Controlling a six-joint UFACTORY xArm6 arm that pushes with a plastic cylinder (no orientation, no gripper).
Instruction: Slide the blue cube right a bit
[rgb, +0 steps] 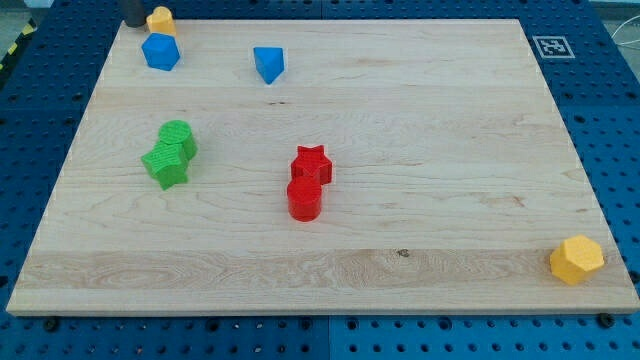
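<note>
The blue cube (160, 52) sits near the board's top left corner. A small yellow block (160, 20) lies just above it, almost touching. A dark shape at the view's top edge is my tip (133, 21). It stands just left of the yellow block, above and left of the blue cube, and is not touching the cube. Only its lowest part shows; the rest of the rod is cut off by the frame. A second blue block (268, 64), wedge-like, lies to the right of the cube.
A green cylinder (179, 136) and green star (166, 166) touch at mid left. A red star (311, 163) and red cylinder (304, 199) touch near the centre. A yellow hexagon (576, 260) sits at the bottom right corner. A marker tag (551, 45) is at top right.
</note>
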